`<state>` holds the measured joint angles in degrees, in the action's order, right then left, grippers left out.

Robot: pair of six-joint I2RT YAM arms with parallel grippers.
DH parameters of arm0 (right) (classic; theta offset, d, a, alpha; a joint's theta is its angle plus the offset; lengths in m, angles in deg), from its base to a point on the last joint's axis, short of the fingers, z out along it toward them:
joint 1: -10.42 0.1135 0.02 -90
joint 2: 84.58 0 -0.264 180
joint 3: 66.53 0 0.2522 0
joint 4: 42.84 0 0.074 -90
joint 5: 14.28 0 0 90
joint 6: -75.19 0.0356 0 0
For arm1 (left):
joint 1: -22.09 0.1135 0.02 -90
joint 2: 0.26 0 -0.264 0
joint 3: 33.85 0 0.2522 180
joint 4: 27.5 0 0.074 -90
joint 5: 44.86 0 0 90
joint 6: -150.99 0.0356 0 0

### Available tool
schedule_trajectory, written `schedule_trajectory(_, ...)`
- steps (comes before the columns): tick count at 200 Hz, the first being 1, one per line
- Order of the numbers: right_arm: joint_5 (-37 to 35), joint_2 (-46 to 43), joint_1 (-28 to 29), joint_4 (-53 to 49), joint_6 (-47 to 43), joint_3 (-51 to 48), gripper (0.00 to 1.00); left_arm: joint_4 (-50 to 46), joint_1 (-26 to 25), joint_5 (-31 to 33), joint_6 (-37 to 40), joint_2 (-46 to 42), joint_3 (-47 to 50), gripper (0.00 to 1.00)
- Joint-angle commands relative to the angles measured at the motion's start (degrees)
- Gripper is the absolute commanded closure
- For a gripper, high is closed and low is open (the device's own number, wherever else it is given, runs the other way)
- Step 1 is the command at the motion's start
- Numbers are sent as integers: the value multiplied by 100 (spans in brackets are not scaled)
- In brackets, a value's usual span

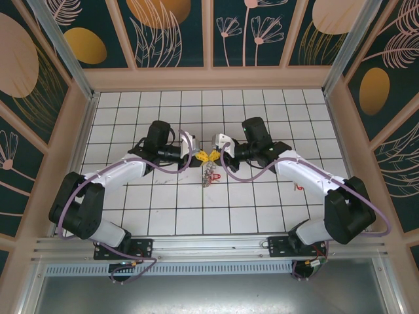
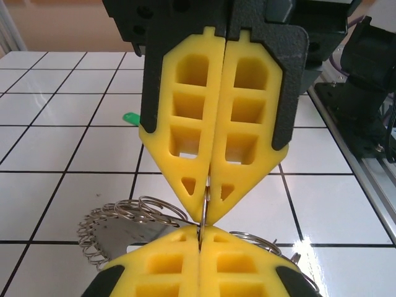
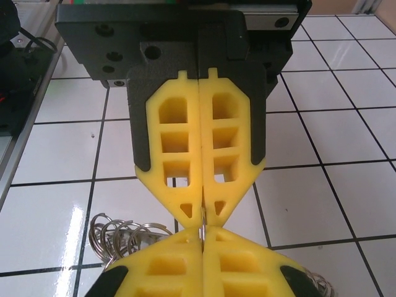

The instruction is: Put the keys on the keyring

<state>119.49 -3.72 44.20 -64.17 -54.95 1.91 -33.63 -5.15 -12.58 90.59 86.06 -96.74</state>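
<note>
Yellow foam tips of left gripper [image 1: 202, 157] and right gripper [image 1: 215, 156] touching over far edge of flat pale-grey metal keyring [image 1: 208, 174], seen from above; tiny red-tagged key [image 1: 298, 188] well right of keyring. Left wrist: left gripper [image 2: 207, 213] pressed together, pinching keyring's thin wire loop [image 2: 203, 199]. Right wrist: right gripper [image 3: 202, 213] pinching same loop.
</note>
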Motion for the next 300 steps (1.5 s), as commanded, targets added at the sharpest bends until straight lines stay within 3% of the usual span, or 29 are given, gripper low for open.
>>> schedule_trajectory(1, 175, -43, -27, 245, 49, -33, 97, -136, -35, -154, 146, 83, -140, 100)
schedule_trajectory(39, -125, -189, -26, 378, 110, -383, 88, 523, -35, -243, -217, -70, 167, 100)
schedule_trajectory(152, -52, -403, -28, 1165, 375, -703, 91, 517, -35, -372, -244, -51, 209, 100)
schedule_trajectory(250, -19, -295, -69, 1371, 359, -732, 84, 487, -31, -469, -247, -61, 193, 100)
schedule_trajectory(264, -4, -268, -86, 1291, 318, -679, 85, 501, -35, -451, -253, -63, 177, 100)
schedule_trajectory(300, 223, -251, -124, 1265, 334, -625, 100, 561, -35, -409, -283, -32, 166, 100)
